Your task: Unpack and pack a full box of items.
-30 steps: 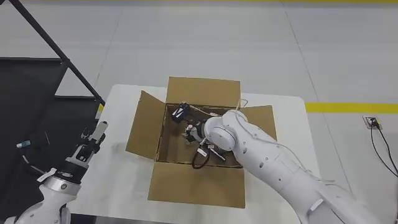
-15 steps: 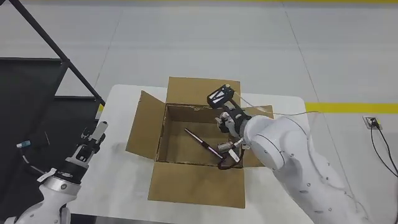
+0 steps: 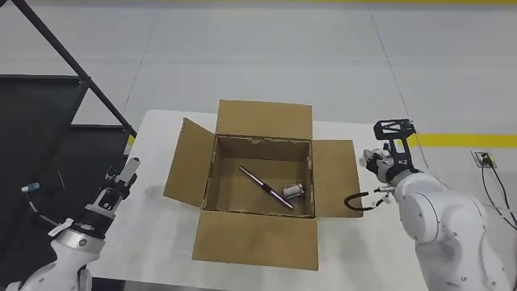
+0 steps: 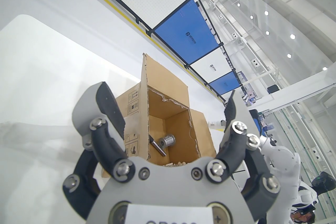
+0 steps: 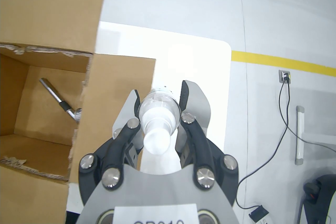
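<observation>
Unpacking step: right claw pinching clear bottle above surface, just beside box. Next, judged: lower, release upright. Rod and metal fitting in box, yet to fetch. Left claw spread, box beyond it.

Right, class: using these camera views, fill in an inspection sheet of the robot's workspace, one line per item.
Surface: white table, carrying the box.
Job's things: open cardboard box, flaps folded out; a metal rod and a small metal cylinder lie on its floor; clear bottle with a white cap, held outside it.
Clutter: nothing seen.
Hands: right hand shut on the bottle, over the table beside the box; left hand open, holding nothing, at the table's opposite side.
Cables: black cable runs from a floor socket.
Surroundings: grey floor with a yellow line; blue and white panels behind.
</observation>
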You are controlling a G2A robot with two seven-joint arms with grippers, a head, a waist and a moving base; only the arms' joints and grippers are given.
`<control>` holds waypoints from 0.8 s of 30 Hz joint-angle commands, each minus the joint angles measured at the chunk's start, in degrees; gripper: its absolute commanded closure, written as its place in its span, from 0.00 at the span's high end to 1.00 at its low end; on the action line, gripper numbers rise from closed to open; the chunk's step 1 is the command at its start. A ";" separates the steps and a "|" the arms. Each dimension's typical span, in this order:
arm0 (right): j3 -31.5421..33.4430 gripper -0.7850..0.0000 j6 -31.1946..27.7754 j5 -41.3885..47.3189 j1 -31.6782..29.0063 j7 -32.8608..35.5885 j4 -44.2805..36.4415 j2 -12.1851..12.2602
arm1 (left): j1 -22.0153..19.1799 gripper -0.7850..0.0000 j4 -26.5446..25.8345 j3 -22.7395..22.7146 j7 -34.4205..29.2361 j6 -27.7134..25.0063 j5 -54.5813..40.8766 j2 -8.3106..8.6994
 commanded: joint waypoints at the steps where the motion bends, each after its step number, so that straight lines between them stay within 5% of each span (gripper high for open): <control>1: 1.78 0.00 -0.15 1.37 -0.74 -2.06 3.03 0.06 | 0.00 1.00 0.00 0.00 0.00 0.00 0.00 0.00; 12: 6.43 0.00 -6.04 12.44 2.16 -14.80 26.09 0.15 | 0.00 1.00 0.00 0.00 0.00 0.00 0.00 0.00; 24: 2.20 0.00 -3.31 6.19 9.66 -11.63 36.52 0.16 | 0.00 1.00 0.00 0.00 0.00 0.00 0.00 0.00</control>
